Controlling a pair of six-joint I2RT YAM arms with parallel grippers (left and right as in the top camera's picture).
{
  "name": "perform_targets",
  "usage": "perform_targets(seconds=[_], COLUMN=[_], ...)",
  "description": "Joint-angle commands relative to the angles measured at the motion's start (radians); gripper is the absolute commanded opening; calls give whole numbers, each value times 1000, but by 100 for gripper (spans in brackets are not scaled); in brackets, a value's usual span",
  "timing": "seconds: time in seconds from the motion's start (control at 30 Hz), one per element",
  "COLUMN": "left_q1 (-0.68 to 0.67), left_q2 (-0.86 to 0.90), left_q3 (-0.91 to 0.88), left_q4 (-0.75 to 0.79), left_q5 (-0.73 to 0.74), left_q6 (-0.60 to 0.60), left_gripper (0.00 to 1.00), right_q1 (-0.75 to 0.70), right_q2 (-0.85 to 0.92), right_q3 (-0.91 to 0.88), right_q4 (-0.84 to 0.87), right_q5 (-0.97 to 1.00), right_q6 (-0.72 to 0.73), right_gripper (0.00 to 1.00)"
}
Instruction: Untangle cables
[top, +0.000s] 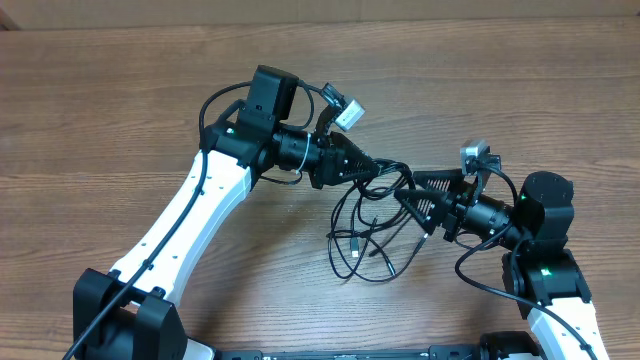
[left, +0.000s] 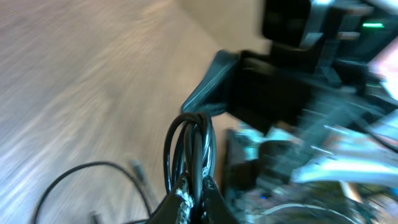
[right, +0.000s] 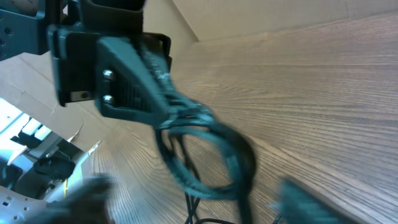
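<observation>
While the left gripper (top: 392, 170) pinched the cables (top: 362, 238) above mid-table (top: 120, 100), the right gripper (top: 407, 189) stood just beside it, fingers spread.
All three views showed thin black strands trailing loose onto the wood grain. The left wrist view showed glossy loops clamped at its tips. The right wrist view was blurred, its own fingers (right: 87, 194) dark smears and the plugs hard to make out.

A wooden desk (top: 120, 110) fills the overhead view, brown with fine grain running left to right; a paler beige strip (top: 400, 8) lies along its far edge; from the right wrist, a tan cardboard-like panel (right: 25, 74) stands beyond the desk's end, with a blurred, bright room (right: 28, 155) beside it; details there cannot be made out.
</observation>
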Motion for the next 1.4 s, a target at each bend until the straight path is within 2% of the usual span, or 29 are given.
perform_targets(seconds=[0.0,0.1,0.2,0.4,0.47,0.5,0.57,0.7,0.73,1.03,1.23,1.3,1.37], left_q1=[-6,-9,-27,-117,-148,-157,-158,-155,-155,-155,-153,-145,-142], left_q2=[-27,-27,-27,-27,-27,-27,-27,-35,-40,-48,-49,-51,-51], left_q3=[18,19,19,19,19,19,19,19,19,19,19,19,19], left_q4=[10,45,110,280,301,300,299,296,296,285,297,302,324], left_q5=[-219,-321,-346,-344,-344,-343,-320,-278,-269,-121,-108,-108,-98], left_q6=[-70,-127,-154,-121,-80,-74,-74,-74,-74,-37,-30,-41,-54], left_gripper=[4,4,4,4,4,4,4,4,4,4,4,4,4], right_q1=[-2,-3,-3,-3,-3,-3,-3,-3,-3,-3,-3,-3,-3], right_q2=[-4,-4,-4,-1,-1,-1,-1,-1,-1,-1,-1,-1,0], right_q3=[14,14,14,14,14,14,13,13,13,13,12,12,12], right_q4=[5,11,72,227,228,225,206,88,70,50,14,14,14], right_q5=[11,95,116,116,117,117,140,236,250,288,322,322,325], right_q6=[-21,85,225,669,772,804,818,865,876,889,892,892,884], right_gripper=[100,100,100,100,95,87,78,77,74,71,59,50,49])
